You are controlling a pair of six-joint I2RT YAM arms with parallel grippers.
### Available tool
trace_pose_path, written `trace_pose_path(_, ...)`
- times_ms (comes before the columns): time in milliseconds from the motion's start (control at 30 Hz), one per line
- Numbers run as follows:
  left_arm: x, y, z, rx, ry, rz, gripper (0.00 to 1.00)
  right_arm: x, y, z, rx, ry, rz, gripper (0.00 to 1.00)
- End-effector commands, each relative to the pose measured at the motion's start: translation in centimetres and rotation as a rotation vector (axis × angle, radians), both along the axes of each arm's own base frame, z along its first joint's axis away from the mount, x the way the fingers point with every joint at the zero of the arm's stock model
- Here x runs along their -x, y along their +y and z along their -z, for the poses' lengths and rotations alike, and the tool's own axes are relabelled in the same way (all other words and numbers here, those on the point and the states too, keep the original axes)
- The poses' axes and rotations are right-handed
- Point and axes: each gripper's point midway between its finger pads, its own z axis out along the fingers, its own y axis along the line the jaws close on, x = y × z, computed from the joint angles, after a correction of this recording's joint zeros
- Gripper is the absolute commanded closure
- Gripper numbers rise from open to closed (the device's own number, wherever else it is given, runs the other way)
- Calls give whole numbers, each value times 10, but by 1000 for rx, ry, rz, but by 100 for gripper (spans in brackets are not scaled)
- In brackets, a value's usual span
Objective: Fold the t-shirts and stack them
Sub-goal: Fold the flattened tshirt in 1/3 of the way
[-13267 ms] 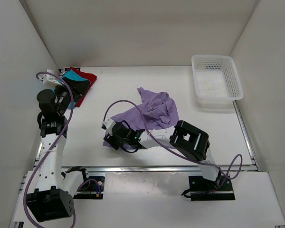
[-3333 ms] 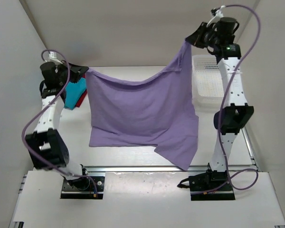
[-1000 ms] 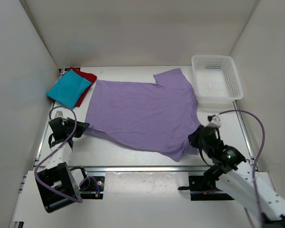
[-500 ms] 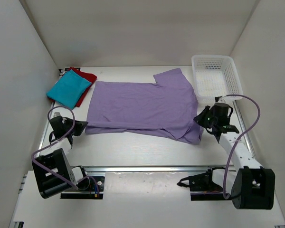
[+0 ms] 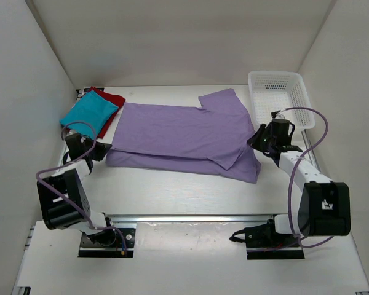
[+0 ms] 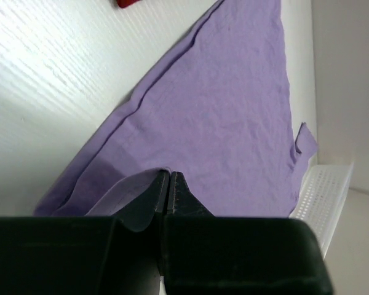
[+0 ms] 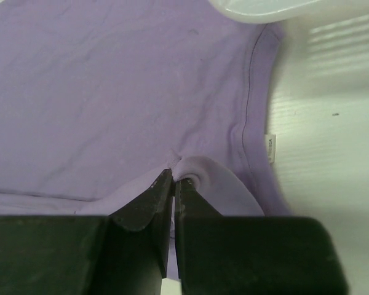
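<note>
The lavender t-shirt (image 5: pixel 184 132) lies spread across the middle of the table, its near part folded over onto itself. My left gripper (image 5: pixel 104 149) is shut on its left folded edge, low at the table; the cloth (image 6: pixel 221 117) drapes over the fingers (image 6: pixel 149 193). At the shirt's right side my right gripper (image 5: pixel 253 140) is shut on a pinched fold near the collar (image 7: pixel 249 104), with a bulge of cloth (image 7: pixel 209 175) at the tips. A folded teal t-shirt (image 5: pixel 89 115) rests on a folded red t-shirt (image 5: pixel 112 98) at the back left.
A white mesh basket (image 5: pixel 279 101) stands at the back right, just beyond the right gripper; its rim (image 7: pixel 258 9) shows in the right wrist view. White walls enclose the table on three sides. A metal rail (image 5: pixel 190 218) runs along the near edge.
Both grippers have carried the shirt's near edge away from the arms, over the shirt, laying a fold along its front. The right arm has swung further back toward the basket.
</note>
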Motion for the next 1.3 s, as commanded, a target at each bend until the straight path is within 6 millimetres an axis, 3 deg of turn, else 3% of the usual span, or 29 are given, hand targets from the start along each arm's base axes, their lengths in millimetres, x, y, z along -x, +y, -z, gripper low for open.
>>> trace_pose_path(0, -17, 7, -6, -51, -5, 0, 100, -31, -5, -23, 20, -107, 5, 100)
trace_pose_path(300, -28, 13, 10, -71, 53, 3, 100, -50, -3, -5, 27, -71, -1, 100)
trace_pose_path(467, -30, 17, 8, -70, 48, 13, 78, -62, 4, -4, 34, -88, -14, 99)
trace_pose_path(567, -30, 14, -9, -121, 16, 25, 54, -71, 7, -6, 32, -82, -25, 97)
trace_pose_path(667, -27, 21, -27, -159, -9, 9, 50, -73, 7, -11, 23, -92, -11, 96)
trace_pose_path(767, -9, 20, -30, -137, -27, -1, 52, -71, 8, -21, 0, -109, -2, 84)
trace_pose_path(867, 17, 10, -18, -105, -22, 2, 58, -58, 10, -46, -20, -176, 12, 72)
trace_pose_path(933, 43, 3, -2, -92, 3, 1, 62, -36, 7, -52, 0, -218, 34, 61)
trace_pose_path(967, 54, 3, 10, -82, 32, -7, 62, -26, 6, -56, -2, -233, 43, 62)
trace_pose_path(1000, 59, 4, 11, -90, 31, -12, 61, -20, 6, -57, -6, -238, 42, 63)
trace_pose_path(1067, 74, 2, 25, -103, 64, -22, 57, 5, 9, -53, -31, -260, 35, 93)
trace_pose_path(1100, 76, 2, 28, -109, 72, -21, 54, 12, 7, -47, -38, -250, 30, 100)
trace_pose_path(1267, 80, -1, 42, -102, 113, -26, 48, 68, 9, -6, -43, -179, 46, 99)
